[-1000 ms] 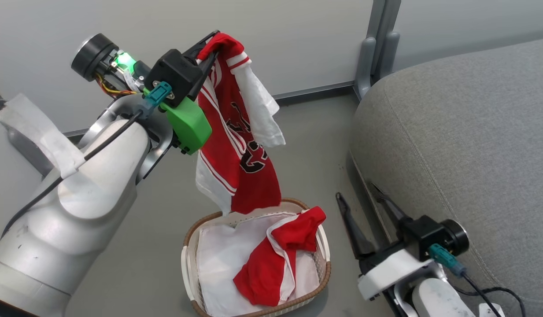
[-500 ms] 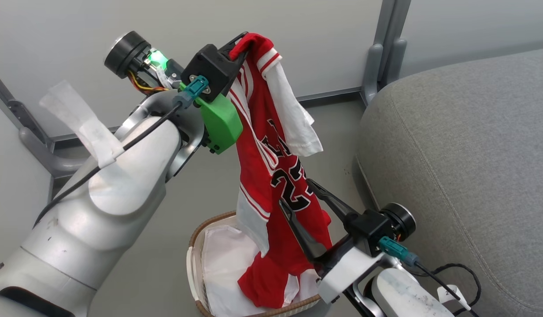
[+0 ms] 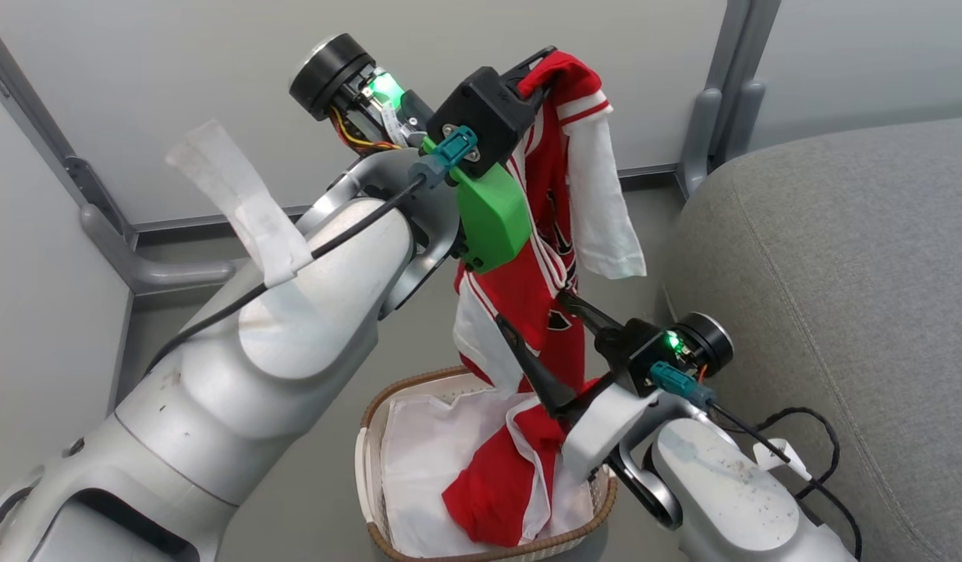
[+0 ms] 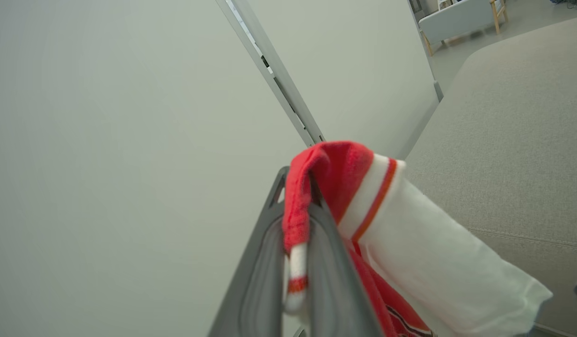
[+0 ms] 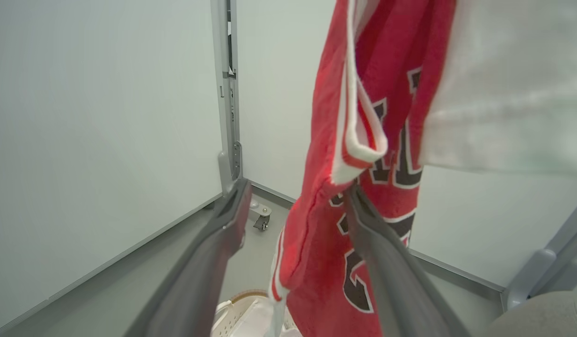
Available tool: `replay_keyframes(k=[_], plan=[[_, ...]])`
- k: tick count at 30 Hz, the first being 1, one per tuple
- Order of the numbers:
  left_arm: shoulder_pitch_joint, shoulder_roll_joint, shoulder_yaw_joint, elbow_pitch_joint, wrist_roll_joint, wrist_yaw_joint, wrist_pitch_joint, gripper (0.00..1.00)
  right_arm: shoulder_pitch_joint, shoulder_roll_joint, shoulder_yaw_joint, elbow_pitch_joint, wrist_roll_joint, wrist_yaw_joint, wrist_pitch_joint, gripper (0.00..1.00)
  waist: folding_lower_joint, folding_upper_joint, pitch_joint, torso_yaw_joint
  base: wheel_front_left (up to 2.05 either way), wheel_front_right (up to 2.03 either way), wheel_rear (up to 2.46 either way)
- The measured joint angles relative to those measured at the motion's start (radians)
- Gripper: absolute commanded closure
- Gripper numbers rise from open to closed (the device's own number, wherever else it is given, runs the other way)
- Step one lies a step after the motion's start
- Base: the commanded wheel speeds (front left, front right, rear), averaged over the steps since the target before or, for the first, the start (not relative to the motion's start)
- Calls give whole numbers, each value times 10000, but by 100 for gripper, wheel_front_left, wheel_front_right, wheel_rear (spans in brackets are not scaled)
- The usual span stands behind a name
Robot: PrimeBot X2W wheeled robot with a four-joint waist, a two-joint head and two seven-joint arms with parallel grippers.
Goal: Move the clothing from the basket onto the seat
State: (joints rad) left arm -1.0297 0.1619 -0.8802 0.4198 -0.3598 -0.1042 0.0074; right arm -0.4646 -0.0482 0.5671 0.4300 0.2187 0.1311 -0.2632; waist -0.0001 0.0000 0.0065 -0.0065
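Clothing is only partly out of the basket. One red jersey is hanging in the air above the basket's far edge. Its white sleeve is drooping to the right, toward the seat. The left gripper is raised high and its fingers are pressed together on the jersey's collar, with red cloth and striped trim bunching between them in the left wrist view. The hem is reaching down to about the rim; whether it is touching anything below cannot be told.

The right gripper is coming in from the near right with its fingers spread wide and gripping nothing. In the right wrist view the jersey's left edge is hanging between the two fingers, and the right finger is lying against the black lettering.

A second red piece is lying crumpled on the white liner at the basket's near right. The seat, on the right, is carrying no clothing.

By this reading the task is in its early part: the jersey is lifted but not yet delivered. Left to do are the carry to the right, the release on the seat, and the same trip for the second piece.
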Motion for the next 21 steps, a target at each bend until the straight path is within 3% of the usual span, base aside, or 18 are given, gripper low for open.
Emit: replay_keyframes(k=[4, 5, 6, 8, 21], plan=[[-61, -176, -36, -73, -102, 0, 2, 100, -331, 0, -40, 495, 8, 0, -2, 0, 0, 1, 7, 186, 0, 0, 0], [-61, -198, -44, -90, -109, 0, 2, 100, -402, 0, -38, 610, 8, 0, 0, 7, 0, 0, 12, 225, 0, 0, 0], [-61, -201, -46, -104, -130, 2, 2, 100, -440, 2, -48, 671, 12, 0, 0, 50, 0, 0, 20, 255, 0, 0, 0], [-60, -157, -33, -104, -148, 46, 2, 100, -479, 2, -73, 788, 17, 0, 0, 100, 0, 0, 44, 279, 0, 0, 0], [1023, 715, 558, 290, -828, 625, -299, 100, -157, -2, -458, -249, -107, 0, 0, 100, 0, 0, 138, -73, 0, 0, 0]])
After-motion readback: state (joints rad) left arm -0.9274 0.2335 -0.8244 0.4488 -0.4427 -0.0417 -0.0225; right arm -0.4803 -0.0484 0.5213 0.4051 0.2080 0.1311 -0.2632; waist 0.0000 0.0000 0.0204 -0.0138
